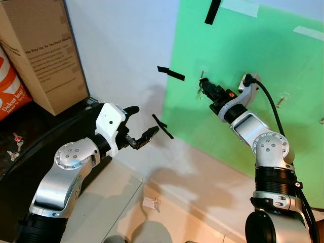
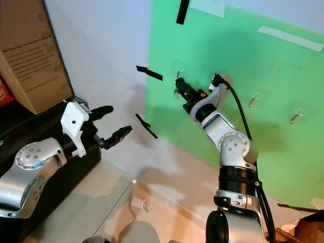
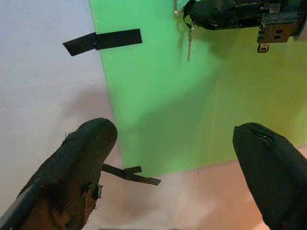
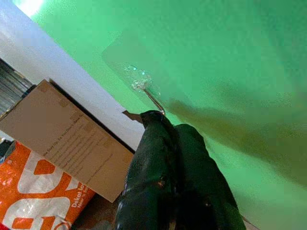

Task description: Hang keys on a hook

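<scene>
My right gripper (image 1: 205,86) is raised against the green board (image 1: 243,131), its tips right at a small clear-based metal hook (image 4: 152,99). Its fingers (image 4: 172,158) are pressed together, shut on the keys. In the left wrist view one thin key (image 3: 190,42) dangles below the tips, beside the hook (image 3: 175,5). My left gripper (image 1: 142,123) hovers open and holds nothing, in front of the white wall, lower and to the left of the board.
Two more hooks (image 2: 251,99) (image 2: 295,116) sit further right on the board. Black tape strips (image 1: 170,73) mark the wall. A cardboard box (image 1: 43,50) and an orange bag (image 1: 10,88) stand on the black table (image 1: 30,131), where another key bunch (image 1: 14,147) lies.
</scene>
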`<state>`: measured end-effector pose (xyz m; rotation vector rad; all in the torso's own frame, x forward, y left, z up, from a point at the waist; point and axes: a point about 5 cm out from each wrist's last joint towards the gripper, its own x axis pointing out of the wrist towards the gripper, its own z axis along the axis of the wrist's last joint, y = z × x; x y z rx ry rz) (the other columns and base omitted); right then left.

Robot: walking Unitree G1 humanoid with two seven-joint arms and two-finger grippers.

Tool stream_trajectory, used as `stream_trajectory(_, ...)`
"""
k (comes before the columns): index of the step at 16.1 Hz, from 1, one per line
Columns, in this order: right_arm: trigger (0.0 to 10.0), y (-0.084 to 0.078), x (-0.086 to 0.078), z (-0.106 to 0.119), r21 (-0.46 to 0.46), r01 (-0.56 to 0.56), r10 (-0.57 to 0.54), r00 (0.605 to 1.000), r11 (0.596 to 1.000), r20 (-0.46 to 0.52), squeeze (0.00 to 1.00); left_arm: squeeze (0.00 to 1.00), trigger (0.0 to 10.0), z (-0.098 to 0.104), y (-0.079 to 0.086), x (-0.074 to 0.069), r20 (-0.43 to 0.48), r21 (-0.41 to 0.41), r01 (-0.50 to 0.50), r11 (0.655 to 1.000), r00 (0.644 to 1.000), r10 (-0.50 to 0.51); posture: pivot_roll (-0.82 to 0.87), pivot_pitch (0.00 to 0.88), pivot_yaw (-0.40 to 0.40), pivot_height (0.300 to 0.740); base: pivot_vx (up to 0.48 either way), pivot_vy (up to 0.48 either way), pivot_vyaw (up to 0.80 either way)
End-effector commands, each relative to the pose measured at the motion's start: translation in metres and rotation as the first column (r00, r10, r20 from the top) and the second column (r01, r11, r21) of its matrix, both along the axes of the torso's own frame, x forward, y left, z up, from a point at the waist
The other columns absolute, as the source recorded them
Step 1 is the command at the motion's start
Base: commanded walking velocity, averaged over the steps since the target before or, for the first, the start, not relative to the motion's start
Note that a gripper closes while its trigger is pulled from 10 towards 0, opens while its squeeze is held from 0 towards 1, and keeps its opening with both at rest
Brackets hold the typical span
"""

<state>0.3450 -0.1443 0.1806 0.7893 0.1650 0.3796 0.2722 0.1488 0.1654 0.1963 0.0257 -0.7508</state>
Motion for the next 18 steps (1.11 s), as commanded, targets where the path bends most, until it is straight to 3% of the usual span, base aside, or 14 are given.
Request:
stream_trajectory(1,10.0,-0.007,-0.003,-0.002,0.005,0.029,-0.029,1.0,1.0,-0.005,0.0,0.0,10.0,0.004,-0.003,-0.002,0.011,0.003,0.026,1.0,1.0,-0.026,0.0,0.0,-0.077,0.74,0.0,0.0,0.0)
stream_trajectory(8,10.0,-0.001,-0.01,-0.009,0.016,-0.009,0.009,1.0,1.0,-0.016,0.0,0.0,10.0,0.004,-0.005,-0.001,0.012,0.007,0.034,0.999,0.999,-0.034,-0.01,0.0,-0.071,0.74,0.0,0.0,0.0)
stream_trajectory(18,10.0,0.009,-0.003,0.017,0.087,-0.032,0.024,0.996,0.996,0.085,0.0,0.0,10.0,0.005,-0.005,0.0,0.012,0.005,0.043,0.999,0.999,-0.043,-0.01,0.0,-0.071,0.74,0.0,0.0,0.0)
